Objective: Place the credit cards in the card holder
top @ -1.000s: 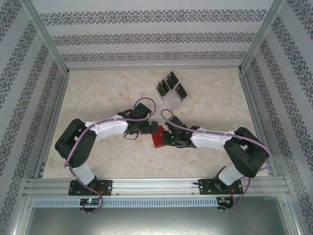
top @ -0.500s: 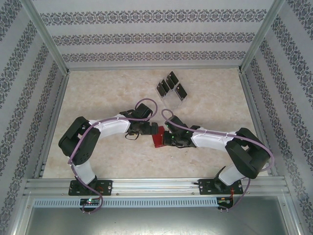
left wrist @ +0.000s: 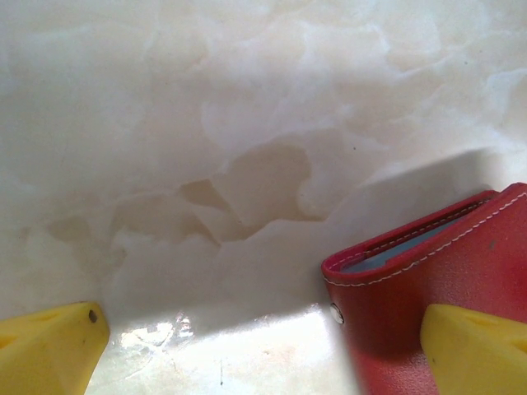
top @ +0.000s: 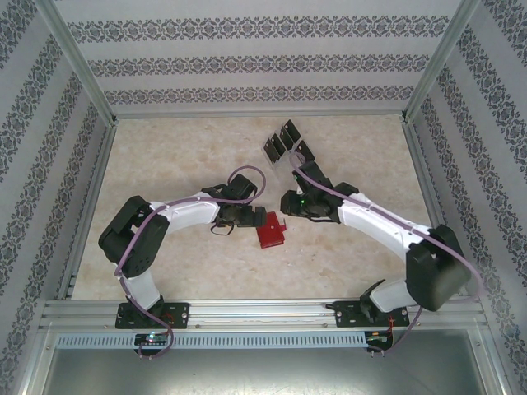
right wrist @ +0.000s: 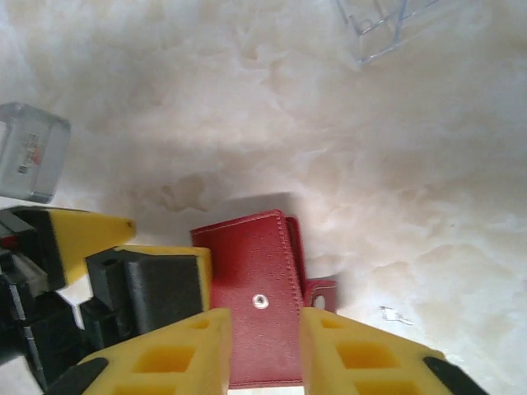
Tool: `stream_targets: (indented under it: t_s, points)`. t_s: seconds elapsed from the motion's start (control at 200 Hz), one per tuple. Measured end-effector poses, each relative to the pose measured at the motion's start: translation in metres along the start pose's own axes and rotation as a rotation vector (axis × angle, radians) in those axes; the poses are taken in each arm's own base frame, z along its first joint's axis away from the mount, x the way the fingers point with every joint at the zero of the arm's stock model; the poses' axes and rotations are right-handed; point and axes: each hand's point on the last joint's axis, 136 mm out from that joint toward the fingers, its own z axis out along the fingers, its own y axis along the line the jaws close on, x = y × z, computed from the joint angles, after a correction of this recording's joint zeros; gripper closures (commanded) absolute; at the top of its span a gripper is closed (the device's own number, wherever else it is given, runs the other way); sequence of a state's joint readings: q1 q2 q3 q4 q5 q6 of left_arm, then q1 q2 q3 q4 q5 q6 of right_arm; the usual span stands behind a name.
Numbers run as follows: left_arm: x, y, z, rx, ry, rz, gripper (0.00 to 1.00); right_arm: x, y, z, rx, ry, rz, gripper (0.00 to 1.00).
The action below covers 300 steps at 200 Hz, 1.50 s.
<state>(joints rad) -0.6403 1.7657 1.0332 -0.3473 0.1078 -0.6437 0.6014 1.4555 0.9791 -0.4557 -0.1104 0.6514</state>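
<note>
Marble-look table, patterned walls; card holder centre.

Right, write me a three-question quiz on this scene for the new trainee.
1. True or false: the card holder is clamped in the right gripper.
2. Which arm's gripper has a finger against the card holder?
3. In the top view, the black credit cards are: A) standing in the clear rack; B) stacked on top of the card holder; C) between the right gripper's fingers.

Key
1. False: it lies on the table, and nothing is between that gripper's fingers.
2. The left gripper, which is open.
3. A.
</note>
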Motion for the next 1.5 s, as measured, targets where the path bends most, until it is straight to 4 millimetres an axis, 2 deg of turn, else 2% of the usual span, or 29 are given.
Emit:
stream_targets:
  t_s: [0.155, 0.285, 0.635, 0.784, 0.964, 1.154, 1.289, 1.499]
  points:
    - [0.0, 0.0, 0.0, -0.001, 0.001, 0.008, 0.0, 0.018, -0.013, 0.024, 0.073, 0.104, -0.032, 0.66]
    - [0.0, 0.0, 0.0, -0.001, 0.001, 0.009, 0.0, 0.028, -0.013, 0.033, 0.099, 0.151, -0.066, 0.67]
    - [0.0, 0.0, 0.0, -0.001, 0.001, 0.009, 0.0, 0.029, -0.012, 0.044, 0.117, 0.172, -0.101, 0.71]
    - [0.0, 0.0, 0.0, -0.001, 0.001, 0.009, 0.0, 0.031, -0.014, 0.045, 0.123, 0.18, -0.11, 0.79]
    - [0.0, 0.0, 0.0, -0.001, 0.001, 0.009, 0.0, 0.03, -0.014, 0.045, 0.125, 0.179, -0.119, 0.82]
    - [0.0, 0.0, 0.0, 0.0, 0.001, 0.009, 0.0, 0.03, -0.015, 0.045, 0.125, 0.179, -0.123, 0.9]
    - [0.0, 0.0, 0.0, -0.001, 0.001, 0.009, 0.0, 0.03, -0.015, 0.045, 0.128, 0.178, -0.126, 1.0]
    - [0.0, 0.0, 0.0, -0.001, 0.001, 0.009, 0.0, 0.029, -0.014, 0.044, 0.124, 0.175, -0.125, 1.0]
